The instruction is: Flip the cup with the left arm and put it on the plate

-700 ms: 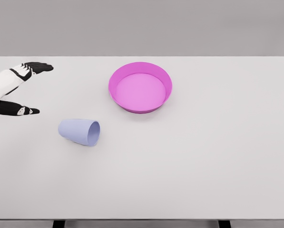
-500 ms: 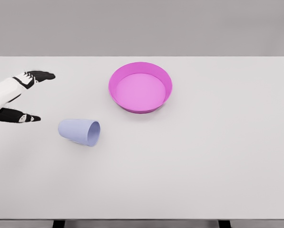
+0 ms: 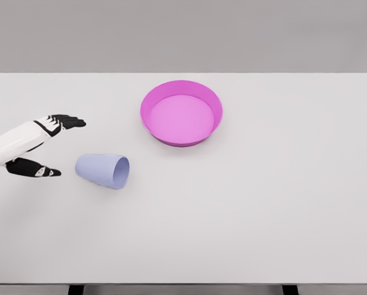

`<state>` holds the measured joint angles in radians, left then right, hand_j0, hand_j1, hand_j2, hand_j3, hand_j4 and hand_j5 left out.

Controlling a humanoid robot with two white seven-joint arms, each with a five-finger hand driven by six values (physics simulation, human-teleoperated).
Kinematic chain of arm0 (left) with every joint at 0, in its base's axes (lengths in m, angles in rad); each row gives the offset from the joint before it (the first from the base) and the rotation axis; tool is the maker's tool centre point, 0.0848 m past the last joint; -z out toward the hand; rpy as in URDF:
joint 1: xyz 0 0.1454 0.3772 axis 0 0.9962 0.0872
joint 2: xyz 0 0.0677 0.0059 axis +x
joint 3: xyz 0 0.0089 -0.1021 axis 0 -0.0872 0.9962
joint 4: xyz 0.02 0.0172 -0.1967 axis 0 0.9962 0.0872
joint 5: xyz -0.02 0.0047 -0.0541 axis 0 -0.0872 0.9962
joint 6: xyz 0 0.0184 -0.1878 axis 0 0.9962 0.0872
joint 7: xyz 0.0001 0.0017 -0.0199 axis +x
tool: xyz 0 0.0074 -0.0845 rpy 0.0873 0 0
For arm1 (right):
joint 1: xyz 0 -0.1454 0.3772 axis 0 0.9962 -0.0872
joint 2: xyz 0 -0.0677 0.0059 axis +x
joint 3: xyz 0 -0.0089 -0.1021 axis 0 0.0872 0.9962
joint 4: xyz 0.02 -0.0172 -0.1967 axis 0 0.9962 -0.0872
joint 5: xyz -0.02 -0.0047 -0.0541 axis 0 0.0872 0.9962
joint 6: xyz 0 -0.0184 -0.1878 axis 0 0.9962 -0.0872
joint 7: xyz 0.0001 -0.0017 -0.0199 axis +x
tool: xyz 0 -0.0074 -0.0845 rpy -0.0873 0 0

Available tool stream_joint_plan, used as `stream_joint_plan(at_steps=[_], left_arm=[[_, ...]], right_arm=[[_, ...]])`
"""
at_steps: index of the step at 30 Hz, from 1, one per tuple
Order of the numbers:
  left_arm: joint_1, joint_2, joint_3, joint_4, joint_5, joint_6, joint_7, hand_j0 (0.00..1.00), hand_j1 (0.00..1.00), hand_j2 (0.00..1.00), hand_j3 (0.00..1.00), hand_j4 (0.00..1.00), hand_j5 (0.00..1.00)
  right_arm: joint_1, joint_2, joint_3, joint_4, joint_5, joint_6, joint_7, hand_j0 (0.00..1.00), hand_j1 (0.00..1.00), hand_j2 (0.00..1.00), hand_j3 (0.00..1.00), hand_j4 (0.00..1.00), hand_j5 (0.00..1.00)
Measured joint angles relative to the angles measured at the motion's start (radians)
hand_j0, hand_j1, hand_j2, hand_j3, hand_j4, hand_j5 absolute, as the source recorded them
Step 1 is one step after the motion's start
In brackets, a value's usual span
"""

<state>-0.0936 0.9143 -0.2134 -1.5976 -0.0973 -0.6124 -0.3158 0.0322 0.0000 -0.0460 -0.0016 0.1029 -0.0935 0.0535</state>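
Cup [image 3: 102, 170] lies on its side on the white table [image 3: 263, 209], pale blue, its open mouth turned toward the right and slightly toward the camera, its closed base toward the left. The left hand [image 3: 45, 146] reaches in from the left edge, just to the left of the cup's base and apart from it. Its black fingers [image 3: 67, 121] stretch out above the level of the cup, the thumb [image 3: 37, 169] spread below them and pointing at the base, so the hand is spread wide and holds nothing. The pink plate [image 3: 181, 113] sits farther back and to the right, well apart from the cup.
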Motion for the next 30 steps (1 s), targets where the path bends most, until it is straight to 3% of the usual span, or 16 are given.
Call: stream_joint_plan(at_steps=[6,11,17,30], left_arm=[[-0.014,0.004,-0.024,0.007,-0.024,0.000,-0.001,1.00,1.00,1.00,1.00,1.00,1.00],[-0.064,0.004,-0.097,-0.004,-0.052,0.000,-0.006,1.00,1.00,1.00,1.00,1.00,1.00],[-0.064,0.006,-0.164,-0.031,-0.057,0.000,-0.009,1.00,1.00,1.00,1.00,1.00,1.00],[-0.080,-0.042,-0.183,-0.030,-0.060,0.000,-0.011,1.00,1.00,1.00,1.00,1.00,1.00]], right_arm=[[0.000,0.000,0.000,0.000,0.000,0.000,0.000,1.00,1.00,1.00,1.00,1.00,1.00],[0.000,0.000,0.000,0.000,0.000,0.000,0.000,1.00,1.00,1.00,1.00,1.00,1.00],[0.000,0.000,0.000,0.000,0.000,0.000,0.000,1.00,1.00,1.00,1.00,1.00,1.00],[0.000,0.000,0.000,0.000,0.000,0.000,0.000,1.00,1.00,1.00,1.00,1.00,1.00]])
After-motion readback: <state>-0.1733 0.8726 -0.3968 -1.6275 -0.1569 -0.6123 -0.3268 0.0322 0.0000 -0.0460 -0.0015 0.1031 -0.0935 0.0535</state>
